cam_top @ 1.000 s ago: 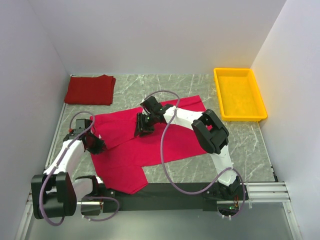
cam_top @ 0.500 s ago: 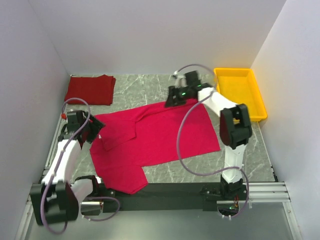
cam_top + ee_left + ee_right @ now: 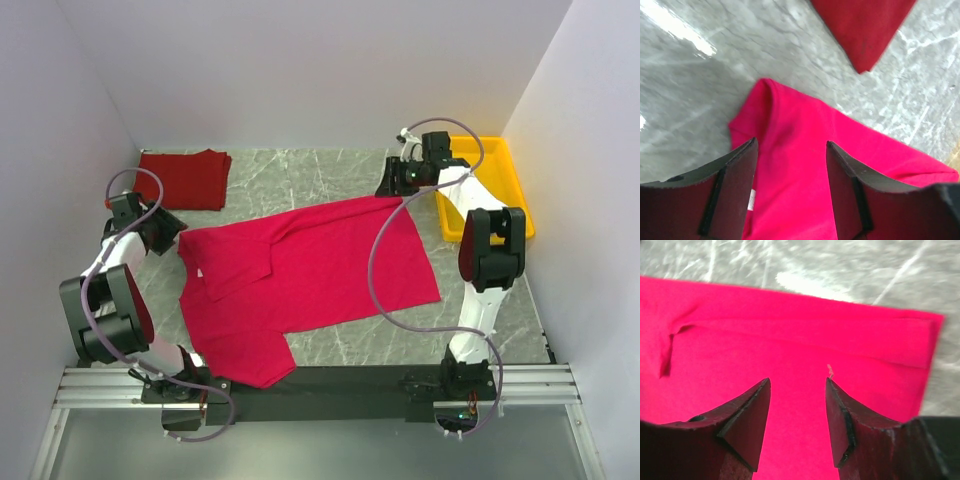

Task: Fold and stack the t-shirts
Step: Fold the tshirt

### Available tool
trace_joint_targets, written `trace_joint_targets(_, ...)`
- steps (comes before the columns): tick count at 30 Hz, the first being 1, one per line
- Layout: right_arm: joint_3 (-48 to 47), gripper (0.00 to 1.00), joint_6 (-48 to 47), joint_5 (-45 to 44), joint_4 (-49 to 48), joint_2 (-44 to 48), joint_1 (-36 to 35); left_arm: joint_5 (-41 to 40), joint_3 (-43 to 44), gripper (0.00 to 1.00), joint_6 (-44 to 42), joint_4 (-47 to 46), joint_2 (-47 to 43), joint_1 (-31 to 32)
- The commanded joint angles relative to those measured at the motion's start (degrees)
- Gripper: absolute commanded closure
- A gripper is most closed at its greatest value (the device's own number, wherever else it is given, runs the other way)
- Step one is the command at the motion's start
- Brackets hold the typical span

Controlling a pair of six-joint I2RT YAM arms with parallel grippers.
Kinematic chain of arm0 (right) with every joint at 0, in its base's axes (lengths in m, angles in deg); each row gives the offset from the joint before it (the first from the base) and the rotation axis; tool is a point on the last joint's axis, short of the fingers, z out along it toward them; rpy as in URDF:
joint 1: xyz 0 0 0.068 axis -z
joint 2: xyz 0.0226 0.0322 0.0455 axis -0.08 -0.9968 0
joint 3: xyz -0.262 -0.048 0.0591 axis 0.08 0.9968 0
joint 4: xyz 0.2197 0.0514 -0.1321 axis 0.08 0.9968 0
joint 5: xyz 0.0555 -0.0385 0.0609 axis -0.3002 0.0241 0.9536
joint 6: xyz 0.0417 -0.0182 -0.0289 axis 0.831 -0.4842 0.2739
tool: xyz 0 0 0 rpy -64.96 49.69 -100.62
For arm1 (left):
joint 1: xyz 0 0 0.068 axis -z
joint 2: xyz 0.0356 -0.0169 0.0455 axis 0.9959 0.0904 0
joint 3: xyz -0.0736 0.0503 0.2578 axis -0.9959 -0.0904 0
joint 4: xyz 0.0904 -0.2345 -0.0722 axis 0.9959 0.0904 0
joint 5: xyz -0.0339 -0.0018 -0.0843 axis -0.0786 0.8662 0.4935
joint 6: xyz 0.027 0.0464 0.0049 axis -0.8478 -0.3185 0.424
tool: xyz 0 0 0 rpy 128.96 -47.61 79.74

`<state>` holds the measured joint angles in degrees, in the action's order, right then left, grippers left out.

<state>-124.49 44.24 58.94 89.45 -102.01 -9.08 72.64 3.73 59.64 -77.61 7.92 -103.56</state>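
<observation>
The bright red shirt (image 3: 310, 270) is laid out in the middle of the table (image 3: 330, 170), not yet folded. One part on its left side is flopped over, so it is not flat. The dark red shirt (image 3: 183, 178) is seen folded in the far left corner.

The left gripper (image 3: 790, 150) is held just over the far left corner of the bright red shirt. Its fingers are spread apart and nothing is held in them. The right gripper (image 3: 797, 385) is held over the far right corner, by the hem. Its fingers are spread apart too, with nothing in them.

A few things could go wrong from here. If the corners are pinched too high up, the cloth may be missed, or only a thin bit may be caught and then dropped. If one corner is lifted sooner than the other, the shirt may be pulled crooked and a messy fold may be made. The flopped-over part may get trapped inside as a lump. The dark red shirt is near the left gripper, so it could be bumped and its fold spoiled. The yellow tray (image 3: 500, 160) is just beside the right arm and could be knocked.
</observation>
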Motion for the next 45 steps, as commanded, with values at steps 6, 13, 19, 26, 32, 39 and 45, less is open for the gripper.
trace_joint_targets(6, -8.89, 0.49, 5.98, -11.99, 1.80, -6.42, 1.59, 5.24, 2.94, 0.40, -2.78, -3.40, 3.43, -2.53)
trace_joint_targets(13, -19.33, 0.48, 4.67, -19.84, 6.27, -13.36, 2.03, 6.29, 2.94, 0.40, -2.16, -3.05, 2.73, -2.97)
trace_joint_targets(19, -22.25, 0.48, 3.17, -20.81, 8.48, -16.70, 2.12, 7.34, 1.80, 0.40, -1.81, -2.08, 0.89, -3.41)
trace_joint_targets(26, -24.27, 0.49, 2.12, -19.23, 9.71, -19.60, 2.21, 8.05, -0.84, 0.40, -1.72, -1.21, -1.49, -3.67)
trace_joint_targets(32, -25.15, 0.56, 1.68, -19.14, 10.24, -20.92, 2.12, 8.05, -2.24, 0.40, -2.60, 0.12, -3.60, -4.28)
trace_joint_targets(39, -24.01, 0.74, 1.33, -18.88, 9.19, -20.49, 2.12, 8.75, -4.35, 0.40, -2.51, 0.64, -5.97, -5.07)
trace_joint_targets(45, -18.49, 0.78, -1.57, -20.64, 4.71, -16.27, 2.21, 8.93, -4.53, 0.40, -2.86, 1.52, -7.11, -5.34)
